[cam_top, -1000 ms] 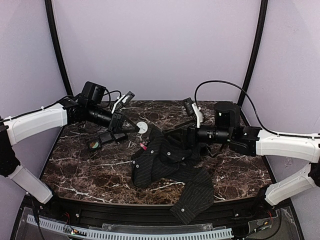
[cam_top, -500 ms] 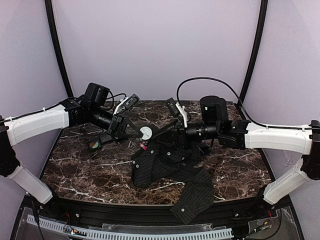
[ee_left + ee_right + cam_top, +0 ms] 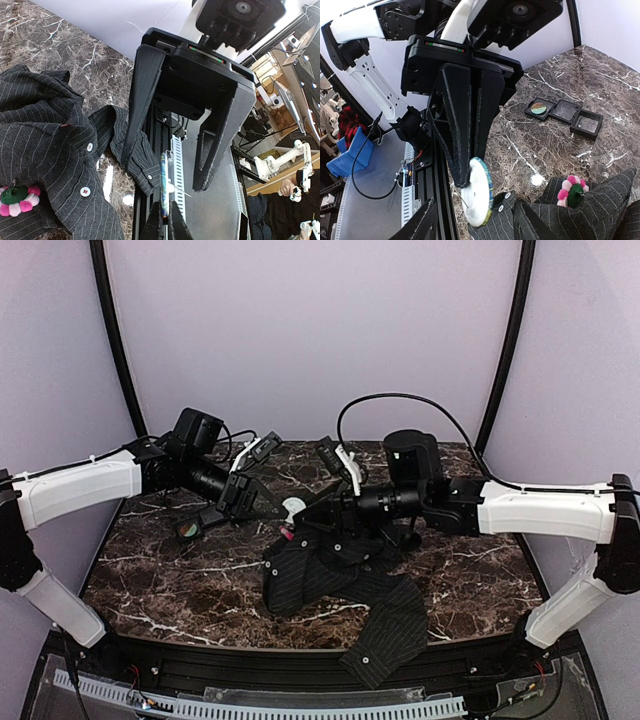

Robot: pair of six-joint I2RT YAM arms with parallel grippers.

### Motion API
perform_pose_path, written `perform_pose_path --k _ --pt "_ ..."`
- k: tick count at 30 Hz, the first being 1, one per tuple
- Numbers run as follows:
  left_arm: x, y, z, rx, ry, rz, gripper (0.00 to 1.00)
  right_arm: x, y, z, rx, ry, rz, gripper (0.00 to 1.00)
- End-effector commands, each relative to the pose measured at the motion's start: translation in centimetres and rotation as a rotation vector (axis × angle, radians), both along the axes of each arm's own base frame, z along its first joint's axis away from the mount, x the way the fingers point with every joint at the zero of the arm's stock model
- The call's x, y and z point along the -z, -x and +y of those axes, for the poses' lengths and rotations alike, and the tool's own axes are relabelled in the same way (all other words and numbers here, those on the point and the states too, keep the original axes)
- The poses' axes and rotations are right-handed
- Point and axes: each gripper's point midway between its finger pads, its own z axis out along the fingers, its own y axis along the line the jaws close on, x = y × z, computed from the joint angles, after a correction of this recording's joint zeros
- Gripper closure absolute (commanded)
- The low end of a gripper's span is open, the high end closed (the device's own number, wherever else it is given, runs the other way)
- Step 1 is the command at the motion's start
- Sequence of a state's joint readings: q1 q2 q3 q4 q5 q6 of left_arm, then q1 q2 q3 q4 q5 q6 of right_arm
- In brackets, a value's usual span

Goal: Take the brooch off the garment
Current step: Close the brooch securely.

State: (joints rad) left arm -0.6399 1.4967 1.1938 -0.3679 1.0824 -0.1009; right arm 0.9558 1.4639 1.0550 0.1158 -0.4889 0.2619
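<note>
1. Two arms meet over the shirt [image 3: 330,560] in the overhead view. The right gripper [image 3: 316,512] has swung in from 3 o'clock toward the left gripper [image 3: 286,506], which stays clamped on a white disc [image 3: 291,505]. The brooch [image 3: 286,533] lies at the disc's 6 o'clock, on the cloth.
2. Left wrist: the right jaws stand apart, narrower than a second ago, flanking the disc. The brooch [image 3: 17,197] is at 8 o'clock.
3. Right wrist: the brooch [image 3: 572,191] is at 4 o'clock, apparently pinned. This looks like a disc handover, so removal seems not yet begun.
</note>
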Motion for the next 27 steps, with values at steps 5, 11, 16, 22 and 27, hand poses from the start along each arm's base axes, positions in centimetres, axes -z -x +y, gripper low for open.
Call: perform_pose_path --k 5,11,16,22,27 --pt "-0.1 0.6 -0.1 0.022 0.003 -0.001 0.99 -0.4 -0.2 0.9 0.007 0.001 -0.029 0.54" --pt "0.0 0.6 -0.1 0.022 0.001 -0.002 0.99 -0.5 -0.5 0.9 0.025 0.000 -0.031 0.58" --pt "0.1 0.7 -0.2 0.022 -0.002 -0.003 0.99 -0.5 -0.8 0.9 0.037 0.000 -0.031 0.61" --pt "0.1 0.7 -0.2 0.022 -0.005 -0.004 0.99 -0.7 -1.0 0.9 0.050 -0.005 -0.033 0.64" --pt "0.2 0.7 -0.2 0.021 -0.008 -0.005 0.99 -0.7 -1.3 0.9 0.069 -0.007 -0.034 0.67"
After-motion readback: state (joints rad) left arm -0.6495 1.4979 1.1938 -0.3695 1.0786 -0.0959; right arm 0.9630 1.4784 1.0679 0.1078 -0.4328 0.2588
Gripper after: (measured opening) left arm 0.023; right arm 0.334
